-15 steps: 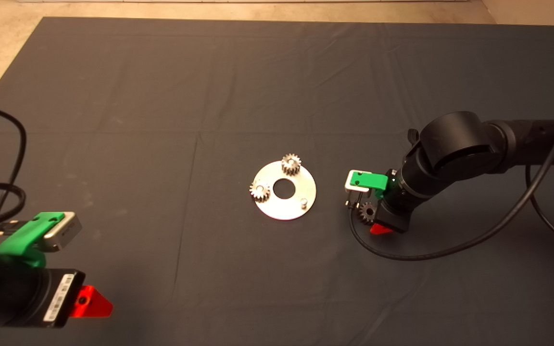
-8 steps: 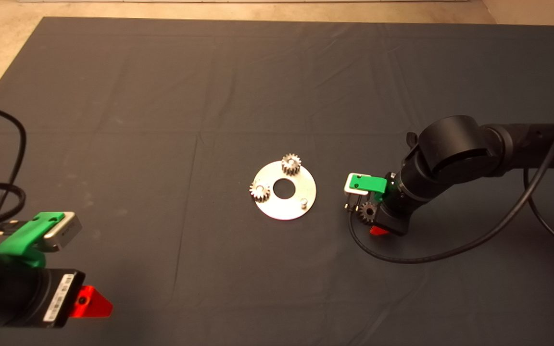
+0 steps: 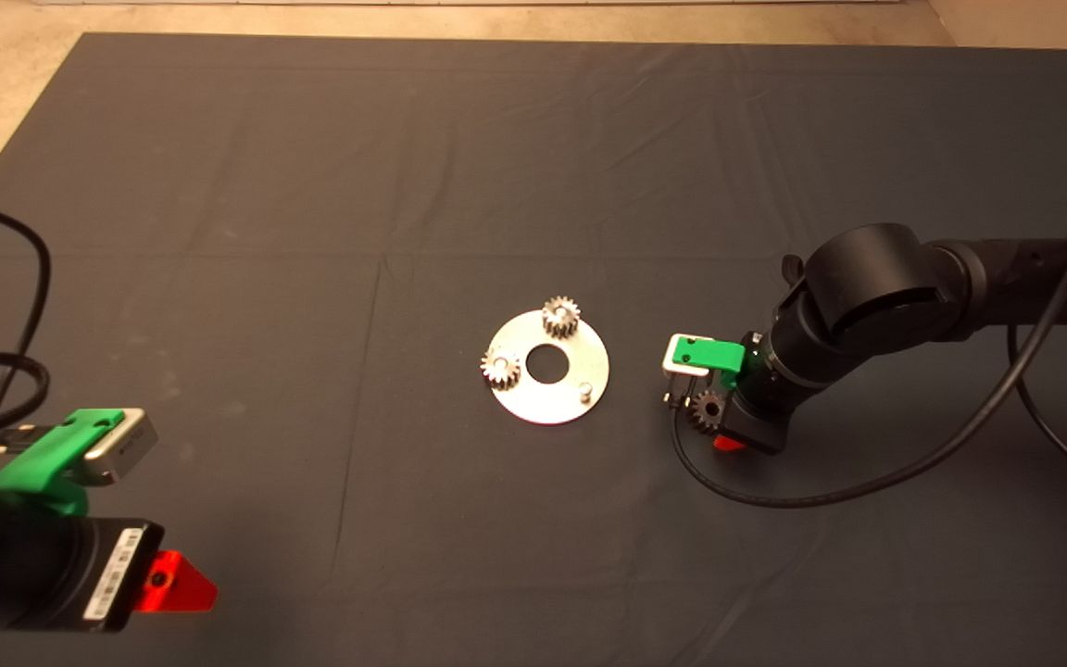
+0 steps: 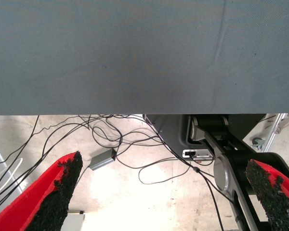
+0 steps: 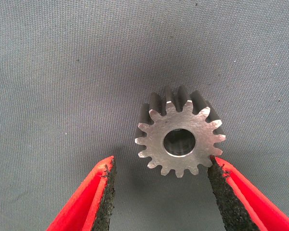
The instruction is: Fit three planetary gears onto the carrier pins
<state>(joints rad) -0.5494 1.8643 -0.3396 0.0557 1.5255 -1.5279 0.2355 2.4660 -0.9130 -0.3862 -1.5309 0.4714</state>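
A flat, shiny round metal disc (image 3: 548, 368) with a large centre hole lies on the dark, finely woven mat (image 3: 404, 185) that covers the bench. Two small silvery spur gears sit on its pins: one at the far rim (image 3: 560, 317), one at the left rim (image 3: 501, 368). The third carrier pin (image 3: 584, 391), a short bare cylinder, stands upright near the disc's near-right edge.

The third planetary gear (image 5: 180, 137) lies flat on the mat to the right of the disc, well apart from it, with pointed teeth and a round bore. The right pincer (image 5: 159, 192) is low over it, its red fingers with rough black pads spread to either side; one pad (image 5: 221, 190) is at the gear's teeth, the other stands clear, so the gear is not clamped.

The left pincer (image 4: 164, 192) waits at the mat's near-left corner, fingers apart and holding nothing; its wrist view shows cables on the floor (image 4: 111, 139).
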